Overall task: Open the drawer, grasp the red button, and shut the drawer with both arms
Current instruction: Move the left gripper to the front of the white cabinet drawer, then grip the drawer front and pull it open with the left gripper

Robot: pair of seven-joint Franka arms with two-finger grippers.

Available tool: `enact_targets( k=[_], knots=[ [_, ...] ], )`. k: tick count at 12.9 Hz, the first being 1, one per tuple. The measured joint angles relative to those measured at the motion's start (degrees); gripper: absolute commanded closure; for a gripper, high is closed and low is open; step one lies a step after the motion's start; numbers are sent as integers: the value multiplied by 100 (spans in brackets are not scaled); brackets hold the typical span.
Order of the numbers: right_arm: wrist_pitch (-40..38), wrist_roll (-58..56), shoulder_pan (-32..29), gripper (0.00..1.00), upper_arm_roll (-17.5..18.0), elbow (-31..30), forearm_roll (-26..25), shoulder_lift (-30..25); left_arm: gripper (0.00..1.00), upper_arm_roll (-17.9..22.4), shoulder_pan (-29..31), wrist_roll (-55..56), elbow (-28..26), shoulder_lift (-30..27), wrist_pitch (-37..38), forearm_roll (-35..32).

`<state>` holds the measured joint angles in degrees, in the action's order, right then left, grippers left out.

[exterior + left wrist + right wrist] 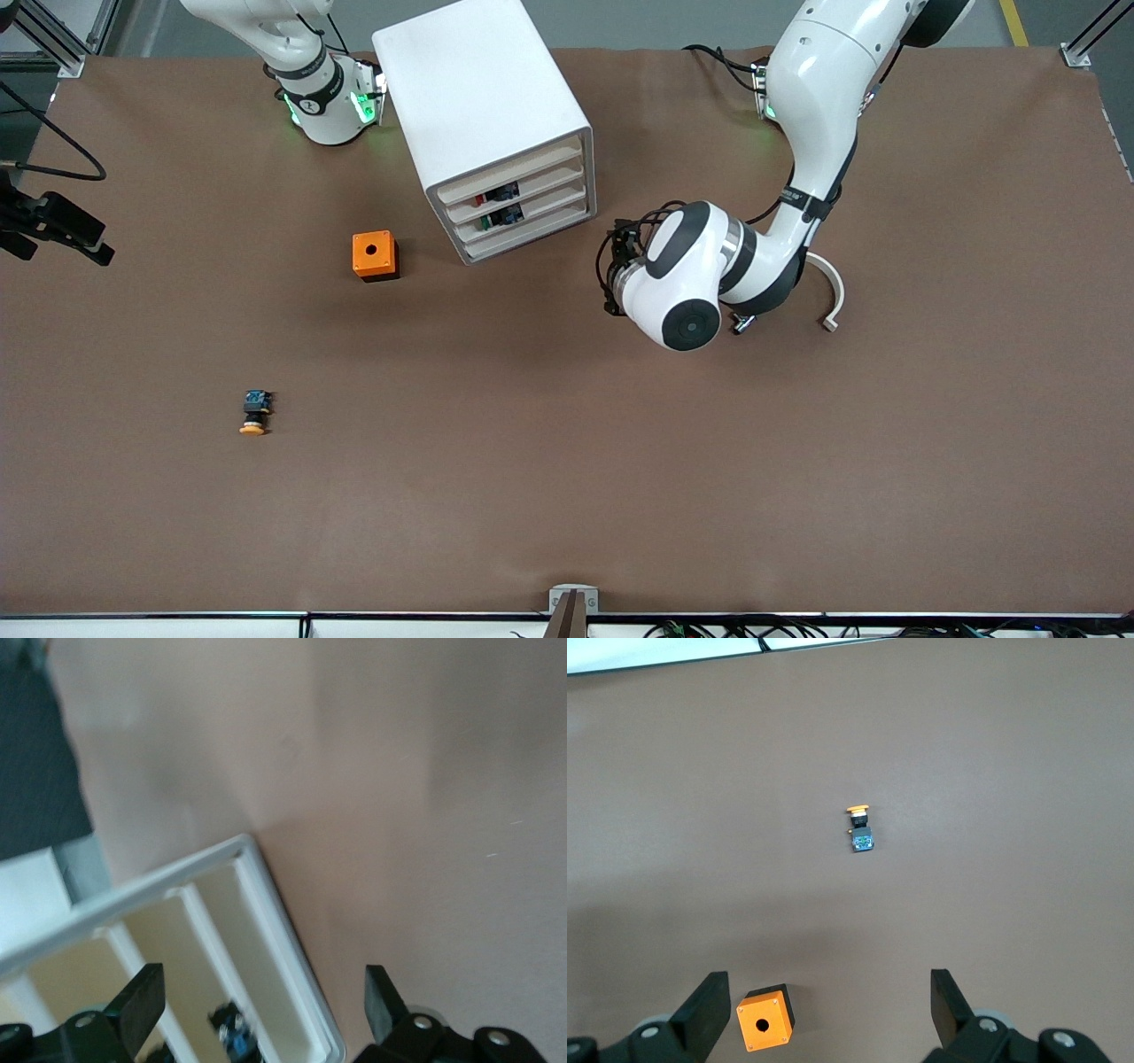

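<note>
The white four-drawer cabinet [483, 106] stands near the robots' bases, with all drawers pushed in. The second drawer from the top [549, 183] holds the red-capped button [483, 200]. My left gripper [613, 268] is open and empty, low beside the cabinet's front, toward the left arm's end. In the left wrist view the left gripper [261, 979] faces the cabinet's front corner [266, 895]. A button's blue block [234, 1041] shows inside a drawer there; its cap is hidden. My right gripper [828, 979] is open and empty, high over the table, and is at the left edge of the front view.
An orange box with a round hole [376, 255] stands in front of the cabinet, toward the right arm's end, and shows in the right wrist view [765, 1019]. A yellow-orange-capped button [255, 414] lies nearer the front camera [859, 826]. A green-capped button [485, 224] sits in the third drawer.
</note>
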<state>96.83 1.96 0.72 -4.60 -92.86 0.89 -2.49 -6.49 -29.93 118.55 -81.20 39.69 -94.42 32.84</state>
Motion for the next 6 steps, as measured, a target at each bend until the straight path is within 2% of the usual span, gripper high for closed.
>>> enact_targets(
  k=[2, 6],
  knots=[
    [-14, 0, 3, 0, 0, -6, 0, 0, 3, 5, 1, 532, -1, 52, 12, 390],
    [-29, 0, 5, 0, 0, -14, 0, 1, 12, 1, -82, 1127, -20, 394, 40, 1044]
  ],
)
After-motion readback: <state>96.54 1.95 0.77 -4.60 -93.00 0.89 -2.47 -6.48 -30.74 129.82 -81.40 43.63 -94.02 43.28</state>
